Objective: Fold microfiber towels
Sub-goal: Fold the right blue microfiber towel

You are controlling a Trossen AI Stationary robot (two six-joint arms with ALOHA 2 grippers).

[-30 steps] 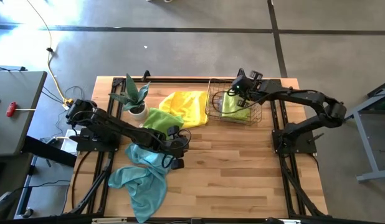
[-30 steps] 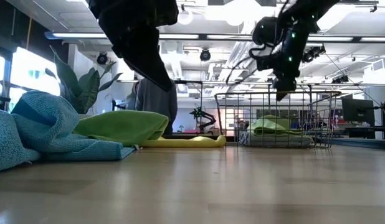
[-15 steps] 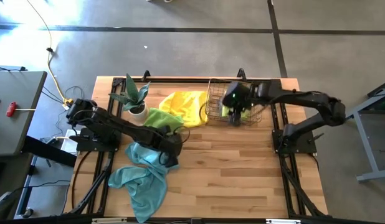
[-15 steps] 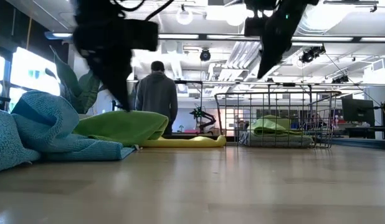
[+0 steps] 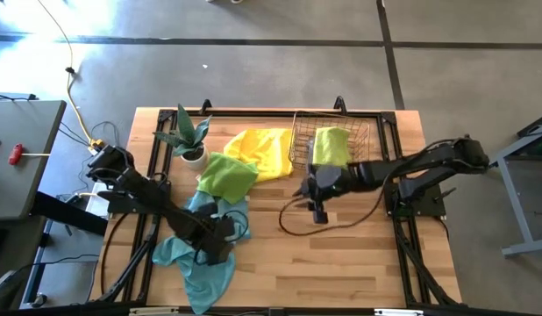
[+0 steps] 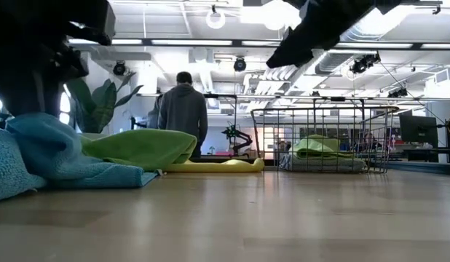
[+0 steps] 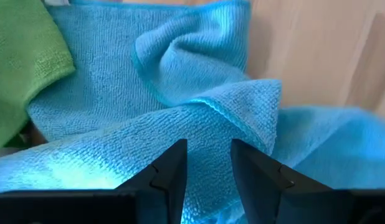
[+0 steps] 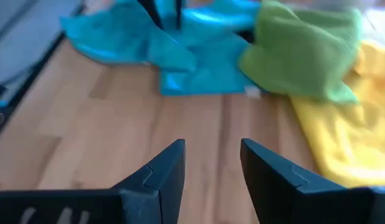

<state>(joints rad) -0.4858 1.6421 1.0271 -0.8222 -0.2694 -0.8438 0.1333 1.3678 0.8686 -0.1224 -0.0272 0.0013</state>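
A crumpled teal towel (image 5: 201, 254) lies at the table's near left, one part hanging over the near edge. My left gripper (image 5: 217, 241) points down, open, just over a raised fold of it (image 7: 242, 106); whether it touches, I cannot tell. A lime green towel (image 5: 227, 173) lies behind it, overlapping a yellow towel (image 5: 262, 149). A folded green towel (image 5: 331, 145) rests in the wire basket (image 5: 299, 154). My right gripper (image 5: 301, 190) hangs open over bare wood at mid-table, pointing toward the towels on the left (image 8: 211, 152).
A potted plant (image 5: 190, 136) stands at the far left beside the lime towel. A dark cable (image 5: 297, 226) hangs in a loop from my right arm above the wood. Bare wood spreads across the near middle and right. A person (image 6: 183, 109) stands in the room behind.
My left gripper has swung toward the table's near left, from beside the lime towel to over the teal towel. My right gripper has come away from the basket toward the table's middle and tipped up from pointing down. The green towel stays in the basket.
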